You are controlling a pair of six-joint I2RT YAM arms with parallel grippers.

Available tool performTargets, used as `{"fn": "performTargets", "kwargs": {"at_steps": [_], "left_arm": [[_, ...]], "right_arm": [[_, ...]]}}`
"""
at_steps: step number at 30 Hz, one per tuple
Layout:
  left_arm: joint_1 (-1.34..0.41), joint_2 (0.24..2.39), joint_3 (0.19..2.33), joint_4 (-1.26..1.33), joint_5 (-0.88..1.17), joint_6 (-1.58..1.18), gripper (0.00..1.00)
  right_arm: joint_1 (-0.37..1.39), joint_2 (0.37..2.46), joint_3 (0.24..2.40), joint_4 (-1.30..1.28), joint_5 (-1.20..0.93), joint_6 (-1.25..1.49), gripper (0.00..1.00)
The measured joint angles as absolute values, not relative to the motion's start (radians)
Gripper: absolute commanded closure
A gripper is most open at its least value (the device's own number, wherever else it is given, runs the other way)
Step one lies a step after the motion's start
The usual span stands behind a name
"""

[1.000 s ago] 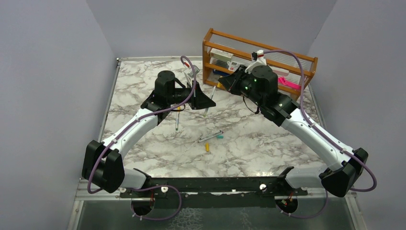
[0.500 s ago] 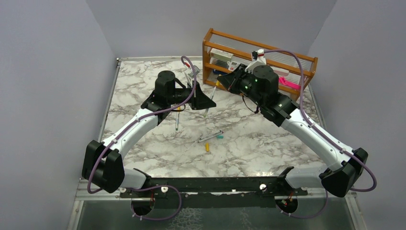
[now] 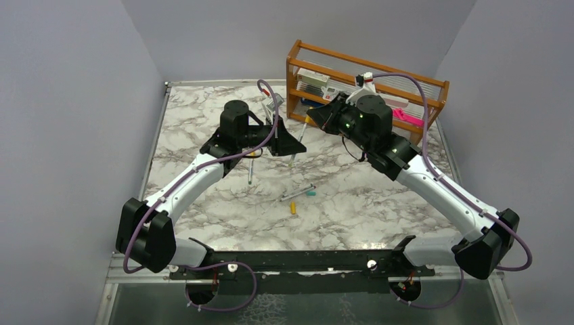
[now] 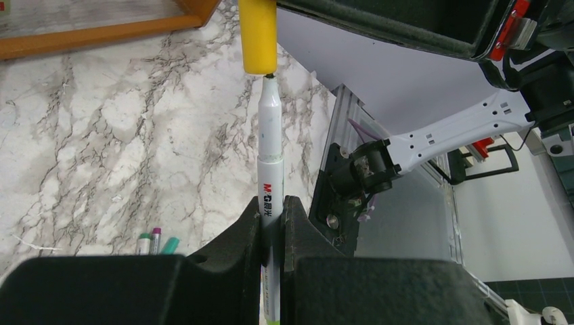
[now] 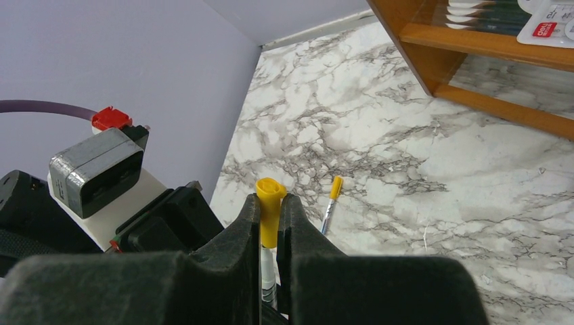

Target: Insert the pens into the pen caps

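My left gripper [image 4: 271, 203] is shut on a white pen [image 4: 270, 162], whose dark tip points straight at the mouth of a yellow pen cap [image 4: 257, 34]. The tip is just at the cap's opening. My right gripper [image 5: 269, 203] is shut on that yellow pen cap [image 5: 270, 213], with the pen [image 5: 269, 271] showing just beneath it. In the top view the two grippers [image 3: 292, 144] [image 3: 314, 116] meet above the back of the table. On the marble lie a pen [image 3: 250, 169], two pens side by side [image 3: 298, 193], a teal cap [image 3: 311, 193] and a yellow cap [image 3: 293, 207].
A wooden rack [image 3: 365, 88] holding boxes and a pink object [image 3: 409, 117] stands at the back right, close behind my right gripper. A yellow-ended pen [image 5: 329, 203] lies on the marble below the left wrist. Grey walls close in both sides.
Both arms have shifted only slightly, with the right gripper edging toward the left one. Both grips are unchanged.
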State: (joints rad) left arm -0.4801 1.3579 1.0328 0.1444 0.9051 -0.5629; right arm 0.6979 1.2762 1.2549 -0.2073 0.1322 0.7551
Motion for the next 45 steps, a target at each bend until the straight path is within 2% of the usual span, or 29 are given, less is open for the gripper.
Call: {"fn": "performTargets", "kwargs": {"at_steps": [45], "left_arm": [[-0.487,1.406,1.076,0.154,0.882,-0.607,1.00]], "right_arm": [[0.682,1.243,1.166,-0.160,0.015,0.761,0.99]]}}
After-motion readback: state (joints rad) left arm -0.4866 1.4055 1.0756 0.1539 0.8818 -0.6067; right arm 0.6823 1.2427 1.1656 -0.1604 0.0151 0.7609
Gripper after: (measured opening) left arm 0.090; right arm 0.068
